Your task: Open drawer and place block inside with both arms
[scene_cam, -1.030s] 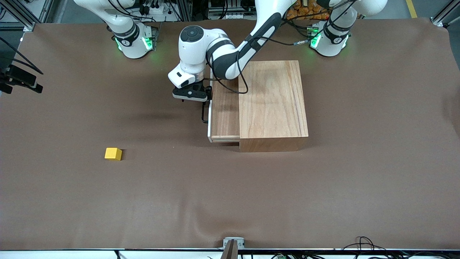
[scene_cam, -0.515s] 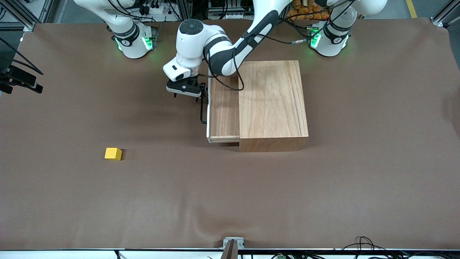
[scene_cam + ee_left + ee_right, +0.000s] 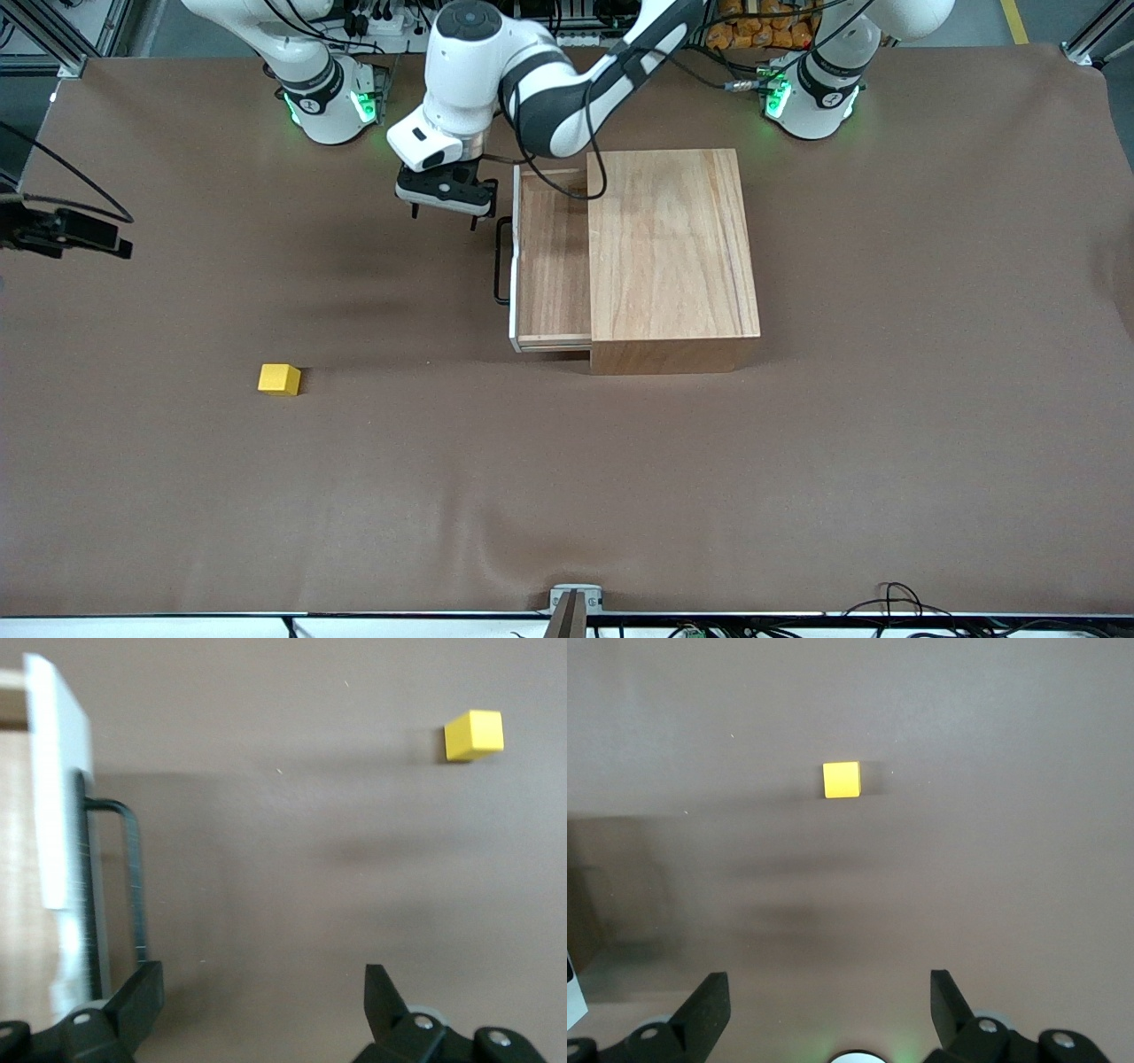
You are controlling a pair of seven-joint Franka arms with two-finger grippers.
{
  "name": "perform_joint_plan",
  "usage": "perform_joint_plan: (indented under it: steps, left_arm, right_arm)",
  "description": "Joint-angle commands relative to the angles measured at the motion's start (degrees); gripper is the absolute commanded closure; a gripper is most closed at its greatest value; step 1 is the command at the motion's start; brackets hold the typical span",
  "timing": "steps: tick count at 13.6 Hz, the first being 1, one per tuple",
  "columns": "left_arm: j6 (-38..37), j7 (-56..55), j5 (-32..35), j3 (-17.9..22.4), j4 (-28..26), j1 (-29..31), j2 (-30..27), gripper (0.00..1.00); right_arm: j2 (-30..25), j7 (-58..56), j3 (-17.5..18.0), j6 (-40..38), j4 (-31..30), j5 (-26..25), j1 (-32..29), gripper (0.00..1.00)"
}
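- Brown table cover [image 3: 620,461], wooden cabinet [image 3: 673,257] on it as landmark.
- drawer [image 3: 551,257] pulled partway out of cabinet toward the right arm's end; white front panel, black wire handle [image 3: 501,259] free, nothing on it.
- left gripper [image 3: 443,206] up in the air over the cloth just beside the drawer front, fingers apart, empty.
- block [image 3: 279,379] on the cloth, well apart from cabinet, toward the right arm's end and nearer the front camera.
- right gripper [image 3: 828,992] coming down, still high over the cloth, fingers spread, empty; block in its wrist view.
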Motion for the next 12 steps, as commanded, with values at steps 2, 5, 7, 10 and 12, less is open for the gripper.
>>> perform_joint_plan:
  steps: [2, 5, 7, 10, 12]
  left_arm:
    - [-9.39, 0.62, -0.55, 0.44, -1.85, 3.22, -7.91, 0.00]
    - [-15.03, 1.67, -0.55, 0.44, -2.02, 7.35, -11.16, 0.00]
    - [-18.63, 8.76, -0.81, 0.44, -1.94, 9.99, -11.79, 0.00]
    - [-23.47, 16.50, -1.43, -0.52, -2.02, 16.57, -13.46, 0.00]
    - [-25.67, 22.40, -2.39, -0.53, -2.02, 19.30, -14.25, 0.00]
  right_arm:
    - [4.11, -0.10, 0.15, -1.22, 1.09, -0.27, -0.36, 0.00]
    - [7.25, -0.27, -0.02, -0.61, 0.74, -0.44, -1.49, 0.00]
    - [10.86, -0.88, 0.15, 3.42, -0.48, 0.34, -2.21, 0.00]
    - [12.11, -0.89, 0.24, 15.60, -8.10, 0.35, 0.08, 0.00]
    - [12.28, -0.98, 0.33, 27.20, -14.88, 0.35, 1.74, 0.00]
